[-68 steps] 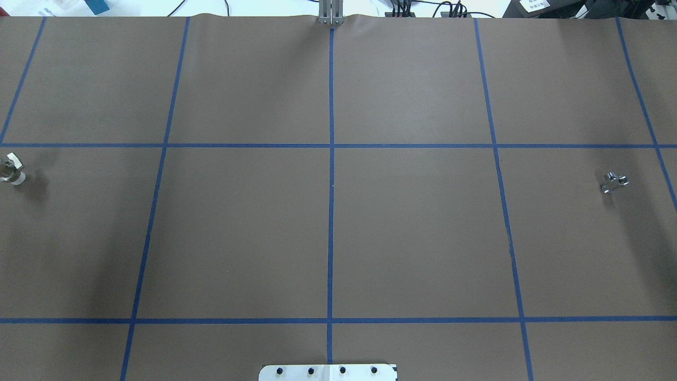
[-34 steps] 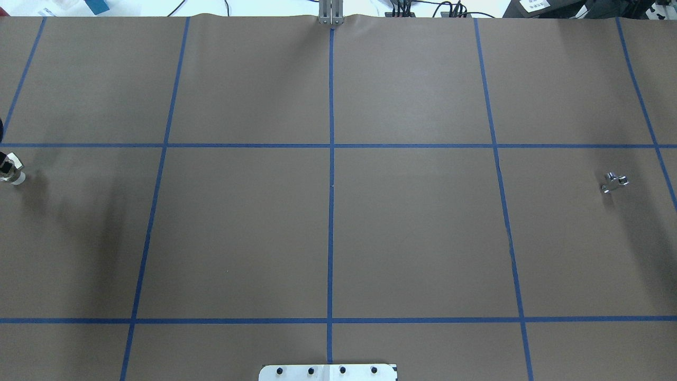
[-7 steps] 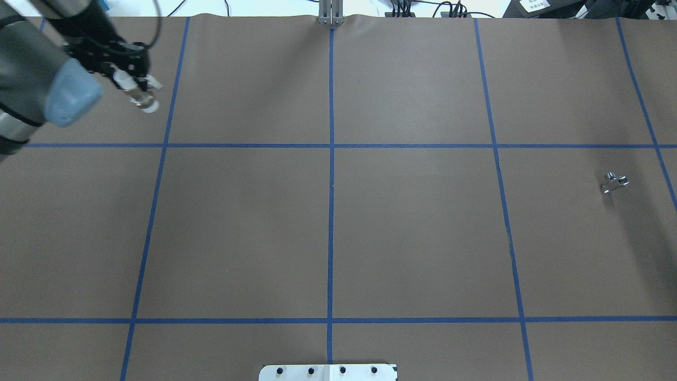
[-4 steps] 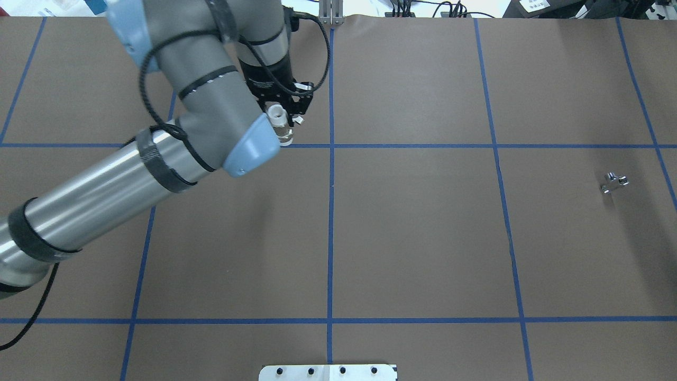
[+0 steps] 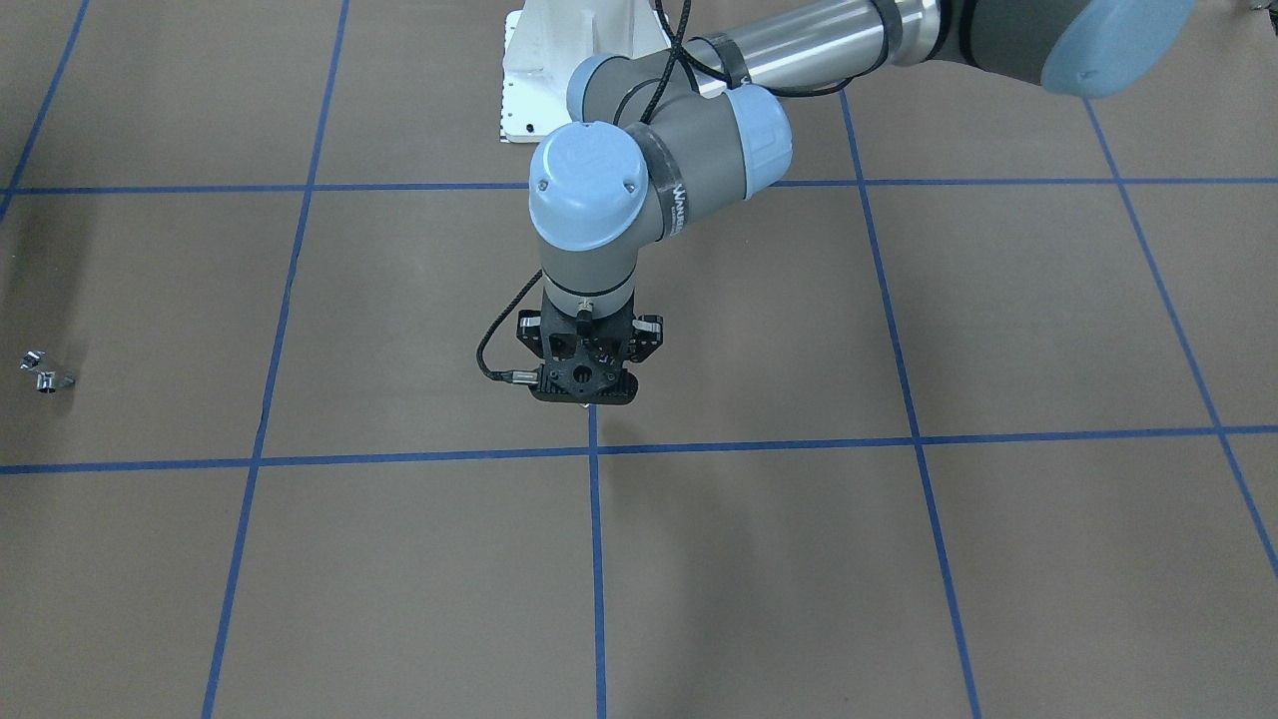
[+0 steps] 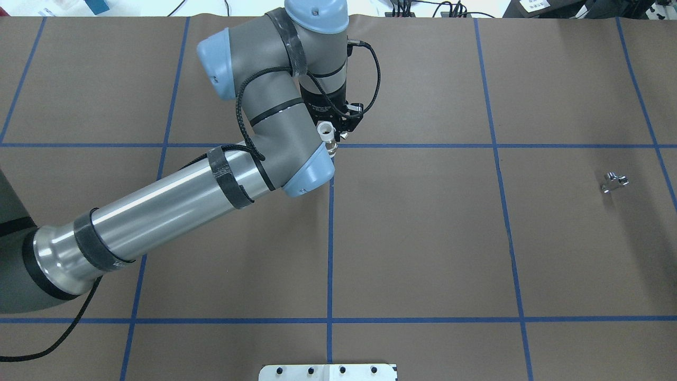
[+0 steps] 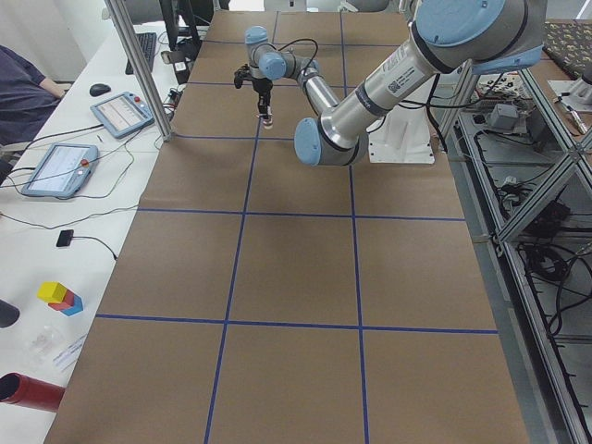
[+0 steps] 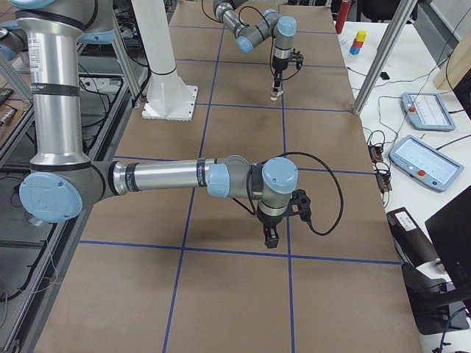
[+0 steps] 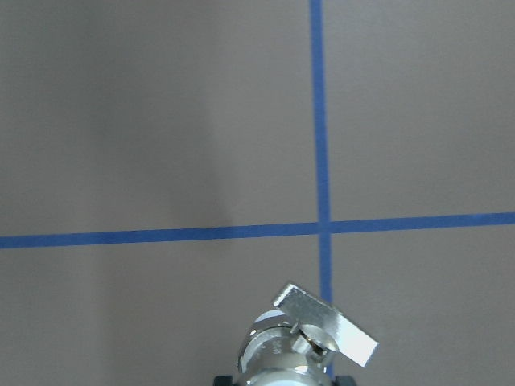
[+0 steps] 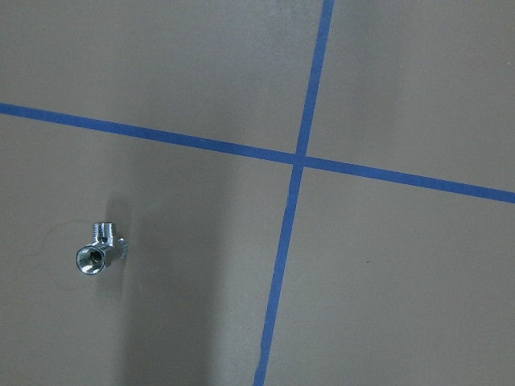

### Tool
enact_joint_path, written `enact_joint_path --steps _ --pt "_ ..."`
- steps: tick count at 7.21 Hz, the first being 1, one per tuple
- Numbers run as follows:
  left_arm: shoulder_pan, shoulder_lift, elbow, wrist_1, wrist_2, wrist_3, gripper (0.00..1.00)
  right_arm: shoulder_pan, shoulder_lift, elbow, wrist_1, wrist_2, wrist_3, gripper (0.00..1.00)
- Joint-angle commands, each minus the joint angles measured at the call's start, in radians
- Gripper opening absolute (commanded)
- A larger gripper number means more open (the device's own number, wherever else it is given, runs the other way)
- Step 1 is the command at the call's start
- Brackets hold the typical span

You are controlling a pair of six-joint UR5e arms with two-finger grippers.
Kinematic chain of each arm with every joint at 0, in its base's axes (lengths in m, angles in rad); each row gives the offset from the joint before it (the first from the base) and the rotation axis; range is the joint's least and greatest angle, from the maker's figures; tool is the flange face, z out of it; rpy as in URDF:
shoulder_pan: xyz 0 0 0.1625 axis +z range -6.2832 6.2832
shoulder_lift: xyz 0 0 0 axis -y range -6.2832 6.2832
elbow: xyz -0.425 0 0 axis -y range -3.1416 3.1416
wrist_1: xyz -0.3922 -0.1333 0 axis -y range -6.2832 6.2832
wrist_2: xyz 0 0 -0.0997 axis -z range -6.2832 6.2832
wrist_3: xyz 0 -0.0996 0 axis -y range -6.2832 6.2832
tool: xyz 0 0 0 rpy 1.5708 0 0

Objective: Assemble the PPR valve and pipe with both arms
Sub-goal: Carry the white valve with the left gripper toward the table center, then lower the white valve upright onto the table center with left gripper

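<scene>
My left gripper (image 6: 334, 136) points straight down over the table's central blue tape crossing, shut on the PPR valve (image 6: 325, 128). The valve hangs above the paper. Its metal middle and flat lever tab show in the left wrist view (image 9: 310, 338). From the front the wrist (image 5: 584, 364) hides it. The pipe (image 6: 613, 181), a small chrome fitting, lies alone far to the right in the top view, at the left in the front view (image 5: 38, 371) and right wrist view (image 10: 98, 251). My right gripper (image 8: 271, 235) shows only in the exterior right view, above the table; I cannot tell if it is open.
Brown paper with a blue tape grid (image 6: 330, 238) covers the table. The white bolted pedestal (image 5: 559, 70) stands at the robot's side. An aluminium post (image 6: 330, 13) stands at the far edge. Tablets (image 8: 425, 158) and cables lie on the side bench.
The left arm picked the valve up at the table's left edge and swung it right to the central tape crossing. The pipe has not moved.
</scene>
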Motion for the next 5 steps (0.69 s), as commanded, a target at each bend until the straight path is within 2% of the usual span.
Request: enact_joint_path --steps 1,5 --pt "0.029 -0.002 0.059 -0.058 0.015 0.0 0.0 0.0 0.0 -0.001 0.001 0.0 0.002 0.99" --pt "0.035 -0.001 0.087 -0.075 0.015 0.004 0.0 0.0 0.0 -0.001 -0.001 0.003 0.005 0.99"
